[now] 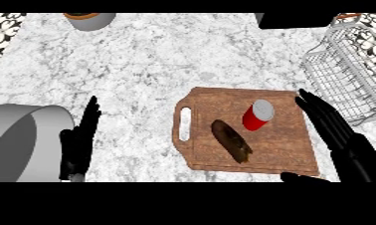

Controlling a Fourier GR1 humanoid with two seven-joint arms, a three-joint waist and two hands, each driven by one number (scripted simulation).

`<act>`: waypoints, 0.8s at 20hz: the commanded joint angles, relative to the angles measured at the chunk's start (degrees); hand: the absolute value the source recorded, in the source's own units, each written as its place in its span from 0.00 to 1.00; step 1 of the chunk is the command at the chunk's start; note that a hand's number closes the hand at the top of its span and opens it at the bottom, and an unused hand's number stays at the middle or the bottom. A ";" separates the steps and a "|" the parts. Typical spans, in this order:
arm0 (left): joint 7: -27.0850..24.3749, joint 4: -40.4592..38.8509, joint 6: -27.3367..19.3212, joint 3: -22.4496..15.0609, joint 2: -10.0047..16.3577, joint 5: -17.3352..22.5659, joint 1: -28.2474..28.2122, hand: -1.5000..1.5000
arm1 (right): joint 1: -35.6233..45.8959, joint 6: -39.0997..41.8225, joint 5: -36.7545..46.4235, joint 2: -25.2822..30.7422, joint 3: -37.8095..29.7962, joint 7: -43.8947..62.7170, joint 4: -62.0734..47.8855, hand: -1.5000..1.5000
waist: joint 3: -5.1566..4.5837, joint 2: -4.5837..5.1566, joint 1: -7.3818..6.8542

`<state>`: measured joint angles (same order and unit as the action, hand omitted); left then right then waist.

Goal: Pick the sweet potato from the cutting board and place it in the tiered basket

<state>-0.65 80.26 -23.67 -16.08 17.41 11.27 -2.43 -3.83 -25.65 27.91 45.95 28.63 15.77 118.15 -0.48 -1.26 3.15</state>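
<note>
While the sweet potato (232, 141) lies on the cutting board (286, 145) just beside a red can (257, 115), the right hand (334, 127) hovers at the board's right edge, fingers straight, holding nothing. Reaching looks to be the step in hand. Next it must clear the can and close round the potato. The left hand (77, 144) rests open at left, and the basket (341, 64) stands at right.

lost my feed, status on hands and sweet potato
Left hand open, left of cutting board. Right hand open at its right edge. Sweet potato on board, untouched. Red can upright beside it.
</note>
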 commanded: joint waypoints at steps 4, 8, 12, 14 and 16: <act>1.93 0.15 -0.27 -0.63 -0.09 -0.25 -1.29 0.50 | -1.27 10.84 20.59 6.09 4.65 21.97 8.24 0.00 | -0.19 0.19 -0.59; 1.30 0.07 0.86 -1.39 0.10 -1.01 -0.84 0.50 | 1.50 18.44 33.13 -0.10 10.42 34.94 13.29 0.00 | 0.07 0.63 -2.18; -0.98 -2.85 0.92 -1.31 -1.02 -1.75 -0.71 0.50 | 5.20 27.54 44.06 -9.21 18.94 44.10 11.90 0.00 | 0.17 0.97 -2.93; 0.48 0.53 1.75 -1.78 -0.70 -0.92 -2.47 0.50 | 6.35 29.50 49.93 -15.81 24.33 47.01 7.48 0.00 | 0.31 0.89 -3.61; 3.16 -0.95 2.51 -0.73 -0.01 -0.70 1.35 0.50 | 9.60 34.13 53.94 -21.30 27.69 48.69 3.98 0.00 | 0.32 1.09 -3.36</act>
<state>-1.03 80.79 -21.60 -16.68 17.19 10.62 -2.39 2.03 1.09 73.08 33.50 49.31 57.59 126.20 -0.09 -0.58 0.14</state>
